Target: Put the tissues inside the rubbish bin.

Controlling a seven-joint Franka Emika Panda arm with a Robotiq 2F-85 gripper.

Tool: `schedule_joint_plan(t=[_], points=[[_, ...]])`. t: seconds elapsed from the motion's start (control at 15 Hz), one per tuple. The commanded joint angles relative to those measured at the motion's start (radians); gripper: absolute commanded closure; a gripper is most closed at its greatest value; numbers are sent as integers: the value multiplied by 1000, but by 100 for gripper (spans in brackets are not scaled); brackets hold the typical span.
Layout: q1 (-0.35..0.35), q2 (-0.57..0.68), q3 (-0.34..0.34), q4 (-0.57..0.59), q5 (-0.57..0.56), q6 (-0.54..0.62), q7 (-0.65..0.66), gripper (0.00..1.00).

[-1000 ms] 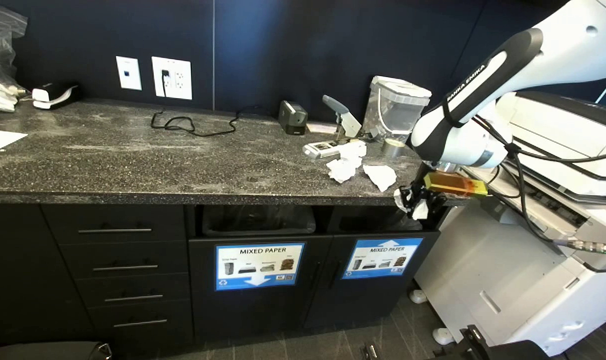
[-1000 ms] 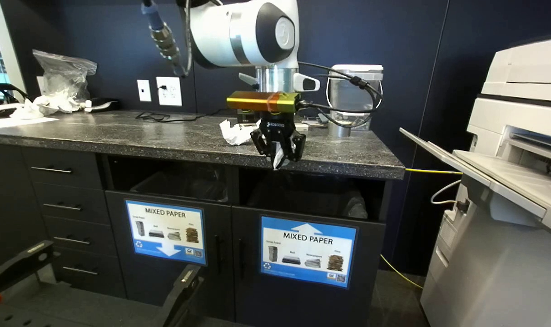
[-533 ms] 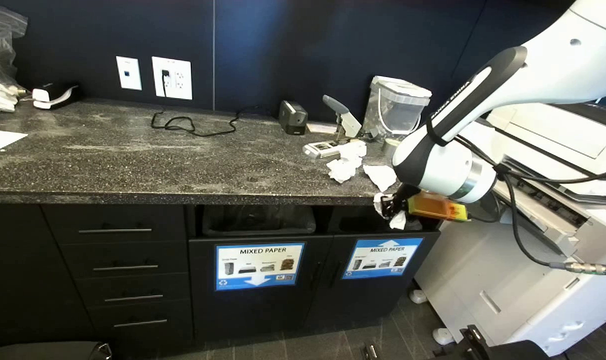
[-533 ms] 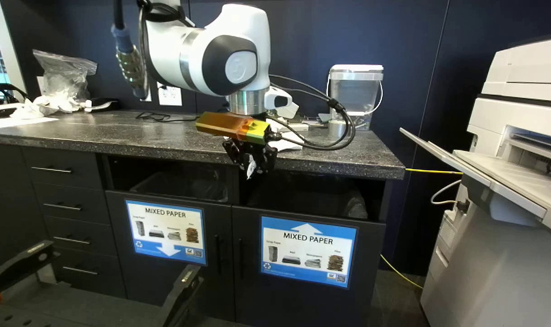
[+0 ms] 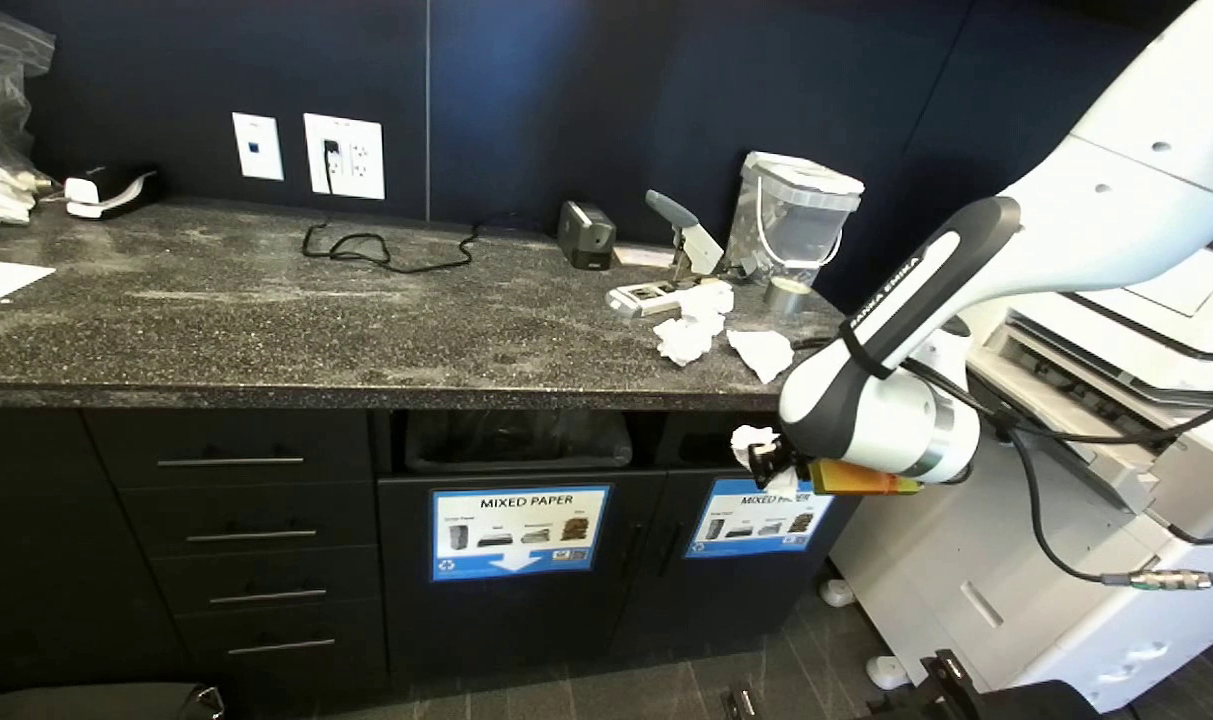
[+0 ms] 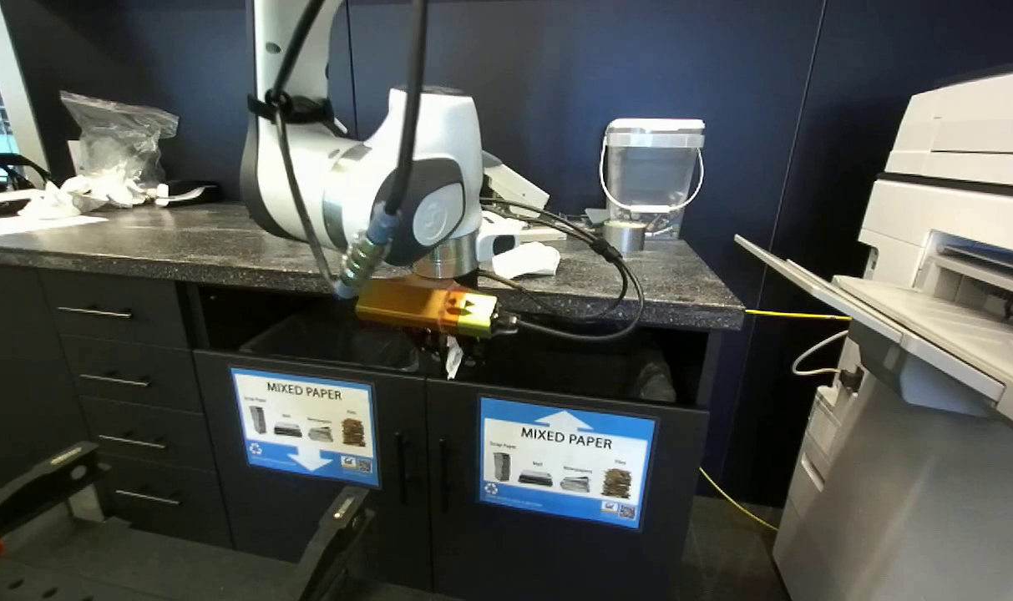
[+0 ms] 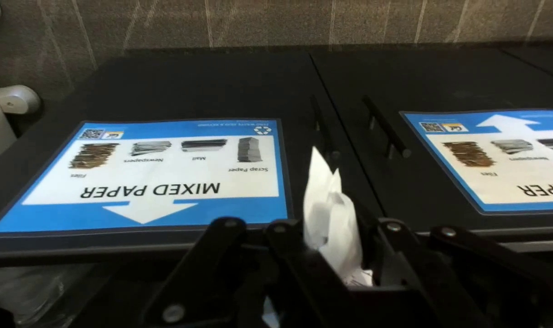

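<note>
Since the openings (image 6: pixel 569 357) of the cabinet (image 5: pixel 626 610) are placed closely under the countertop (image 5: pixel 366 340), the arm (image 5: pixel 926 290) could be knocked against the countertop's edge, if it were pushed inward too high. Behind these openings the drawer-side bin (image 5: pixel 521 462) and the printer-side bin (image 6: pixel 656 380) are seen, both apparently lined with plastic; what is kept inside them is hidden by darkness. On the countertop, a covered transparent bucket (image 5: pixel 791 225) appears to be filled only at the bottom, with what cannot be told. White pieces (image 6: pixel 113 185) are seen at the foot of a plastic bag (image 6: pixel 122 138), though it is not clear whether they are contained. The gripper (image 7: pixel 333 230) is clamped on a tissue (image 7: pixel 326 214), which is held apparently in front of the cabinet, near the line between its doors (image 5: pixel 506 620), and not yet put in a bin. Were it released too early, it might be dropped outside instead. At least two loose tissues (image 5: pixel 691 335) are found on the countertop.
</note>
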Motion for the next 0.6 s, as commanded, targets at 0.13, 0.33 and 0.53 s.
schedule_joint_plan(t=[0.13,0.33,0.53], points=[[89,160,-131,97,-11,143,151,94],[72,250,-118,181,-9,196,233,94],[75,323,-123,277,-8,228,284,95]])
